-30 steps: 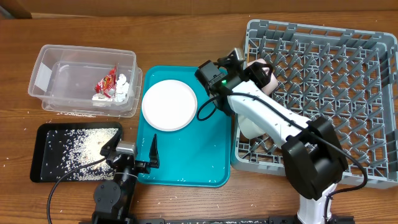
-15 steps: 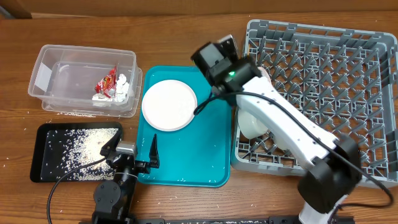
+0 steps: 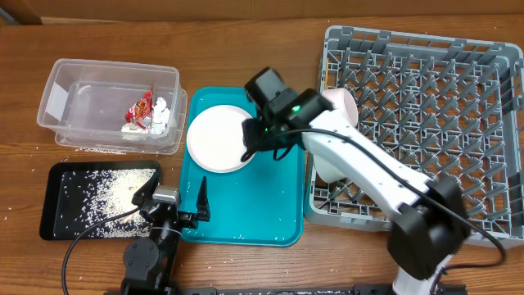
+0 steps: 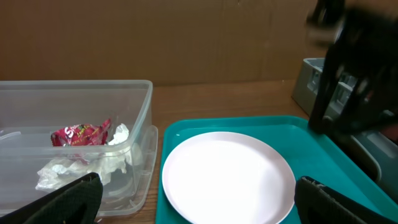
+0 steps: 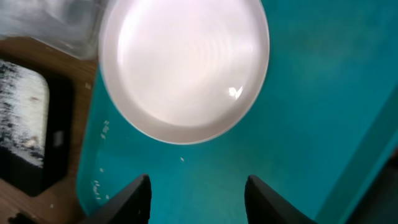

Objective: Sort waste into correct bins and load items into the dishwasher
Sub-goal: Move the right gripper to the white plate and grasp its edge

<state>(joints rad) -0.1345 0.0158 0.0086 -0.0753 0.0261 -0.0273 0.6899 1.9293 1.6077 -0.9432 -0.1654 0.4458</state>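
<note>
A large grey dish rack (image 3: 426, 123) sits just right of the teal tray (image 3: 246, 205). A clear tub (image 3: 61, 98) lies left of the tray's far end, and a black tray (image 3: 57, 209) left of its near end. A large white plate (image 3: 217, 139) rests on the tray's far half.

The right gripper (image 5: 199, 196) hovers above the tray at the plate's edge, fingers apart and empty. The left gripper (image 3: 173, 195) sits at the tray's near left corner, fingers spread wide and empty.

A white bowl (image 3: 327, 168) and a small cup (image 3: 344, 102) stand in the rack's tray-side edge. A red wrapper (image 3: 139, 109) and a white scrap (image 3: 161, 115) lie in the tub. Rice (image 3: 106, 192) is scattered on the black tray.
</note>
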